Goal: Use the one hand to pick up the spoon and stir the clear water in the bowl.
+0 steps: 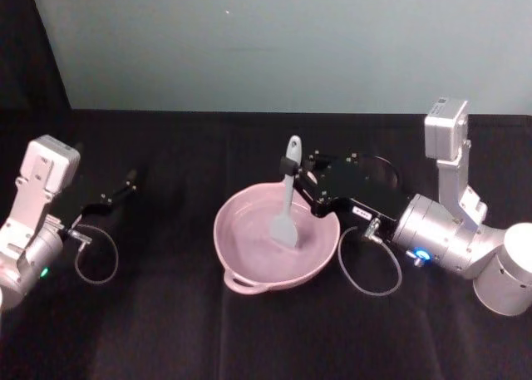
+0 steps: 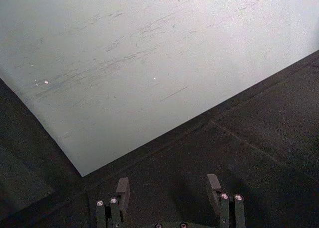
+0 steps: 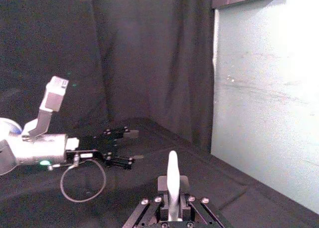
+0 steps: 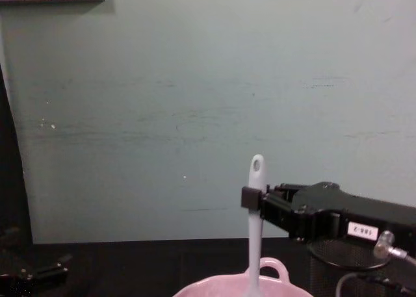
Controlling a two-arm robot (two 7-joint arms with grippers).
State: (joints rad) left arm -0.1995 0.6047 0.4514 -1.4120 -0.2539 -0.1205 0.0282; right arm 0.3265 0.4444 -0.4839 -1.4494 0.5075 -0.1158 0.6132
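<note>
Black-draped bench (image 1: 166,330) below pale wall (image 1: 249,47): right claw (image 1: 299,180) clamped on upright spoon (image 1: 288,201), blade dipped into pink bowl (image 1: 229,222) for stirring; left claw (image 2: 168,186) open, parked aside.

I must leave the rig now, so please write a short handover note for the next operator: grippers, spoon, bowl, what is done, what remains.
Right gripper: shut on the handle of the spoon, holding it nearly upright with the blade down in the water.
Left gripper: open, empty, parked far to the left.
Bowl: in the middle before the robot, loop handle toward the robot.
Done: spoon picked up and dipped.
Left: stir the water; one moment cannot show how much stirring is done.
</note>
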